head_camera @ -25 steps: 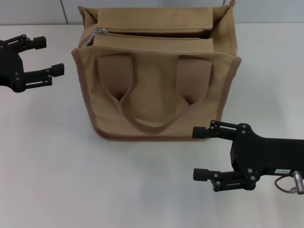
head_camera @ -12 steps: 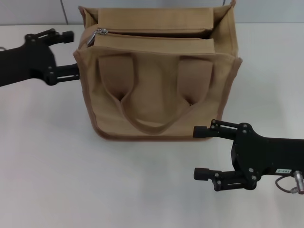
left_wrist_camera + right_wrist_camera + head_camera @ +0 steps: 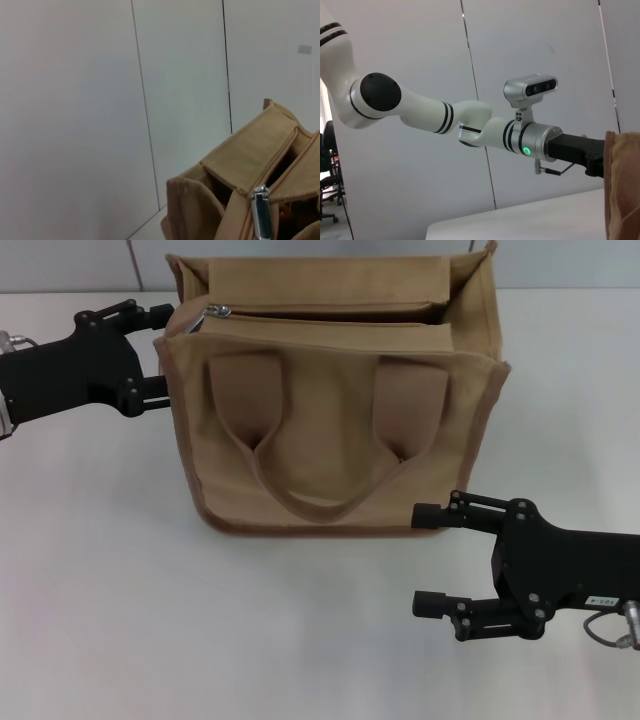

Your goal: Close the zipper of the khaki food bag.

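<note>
A: Where's the zipper (image 3: pixel 330 312)?

B: It runs along the top of the khaki food bag (image 3: pixel 335 410), and its silver slider (image 3: pixel 216 310) sits at the end of the line on the robot's left. From the slider on, the two flaps lie apart with a dark gap between them, so the top is not closed. The left wrist view shows the pull tab (image 3: pixel 262 219) close up, hanging at the bag's corner.

A: And the bag itself?

B: It stands upright toward the far edge of the white worktop (image 3: pixel 110 580), about midway between the left and right edges. One looped handle droops down its near face.

A: The left pincer (image 3: pixel 157 350)?

B: Right at the bag's top left corner, near the slider. Its fingers are spread apart, their tips (image 3: pixel 158 312) against or just beside the bag's side, holding nothing.

A: The right pincer (image 3: pixel 428 558)?

B: Near the worktop's near right corner, just clear of the bag's bottom right corner, fingers wide apart and empty.
</note>
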`<action>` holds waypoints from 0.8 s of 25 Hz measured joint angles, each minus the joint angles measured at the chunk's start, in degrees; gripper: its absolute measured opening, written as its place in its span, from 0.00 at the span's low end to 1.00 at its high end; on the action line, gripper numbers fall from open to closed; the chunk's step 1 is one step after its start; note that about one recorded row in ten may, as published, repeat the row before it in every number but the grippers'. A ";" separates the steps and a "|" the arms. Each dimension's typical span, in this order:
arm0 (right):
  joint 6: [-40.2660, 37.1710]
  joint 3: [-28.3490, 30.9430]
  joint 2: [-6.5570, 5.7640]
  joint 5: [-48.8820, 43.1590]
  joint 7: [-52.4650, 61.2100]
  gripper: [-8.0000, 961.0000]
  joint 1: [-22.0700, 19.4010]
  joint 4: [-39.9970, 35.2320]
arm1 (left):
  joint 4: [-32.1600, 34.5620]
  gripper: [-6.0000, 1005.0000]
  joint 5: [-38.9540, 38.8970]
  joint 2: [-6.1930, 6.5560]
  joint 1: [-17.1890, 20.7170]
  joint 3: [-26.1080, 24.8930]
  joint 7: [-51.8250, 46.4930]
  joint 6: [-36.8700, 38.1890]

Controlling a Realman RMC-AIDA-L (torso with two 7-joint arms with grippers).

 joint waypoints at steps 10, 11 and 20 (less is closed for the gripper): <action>-0.33 0.03 -0.04 0.06 0.00 0.87 -0.07 0.01 | -0.25 0.67 -0.46 0.37 0.16 -0.54 2.78 0.06; -0.55 0.03 -0.04 0.07 0.00 0.87 -0.11 0.01 | -0.29 0.65 -1.04 0.38 0.29 -0.91 2.65 -0.10; -0.75 0.03 0.05 0.09 0.00 0.87 -0.12 0.00 | -0.33 0.42 -1.48 0.41 0.54 -1.09 2.42 -0.13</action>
